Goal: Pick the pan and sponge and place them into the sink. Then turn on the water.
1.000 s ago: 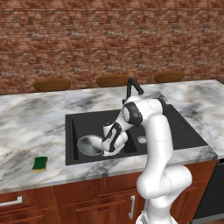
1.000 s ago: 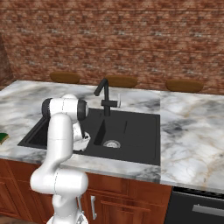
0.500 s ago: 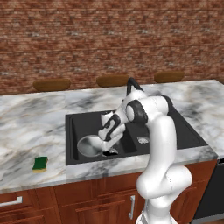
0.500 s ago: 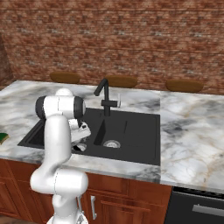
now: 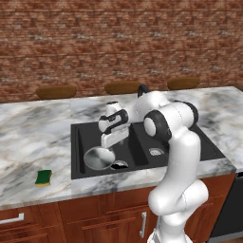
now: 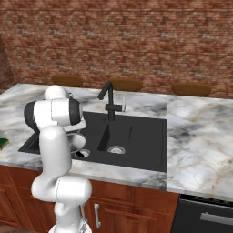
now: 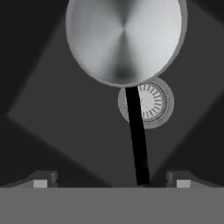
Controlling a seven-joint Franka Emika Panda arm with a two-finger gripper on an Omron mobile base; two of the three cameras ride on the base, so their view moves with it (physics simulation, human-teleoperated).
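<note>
**Pan down in the sink, sponge out on the counter**

Brick wall [image 5: 95, 42] behind, marble counter [image 5: 33, 137] in front of me, and the black sink [image 5: 83, 135] sunk into it. I've got the pan [image 5: 98, 157] lying in the left, larger basin, toward its near edge, bowl up and silver. From the hand camera I see its dark handle [image 7: 137, 135] running across the round drain [image 7: 151, 101] toward me. My gripper [image 5: 114, 137] hangs just above the pan, jaws spread wide, both fingertips [image 7: 40, 181] well apart with nothing between them and the handle lying loose below. Sponge [image 5: 43, 177] sits on the counter left of the sink, near the front edge, well apart from the pan. Faucet [image 6: 108, 101] stands at the far rim, between the two basins, no stream falling from it.
</note>
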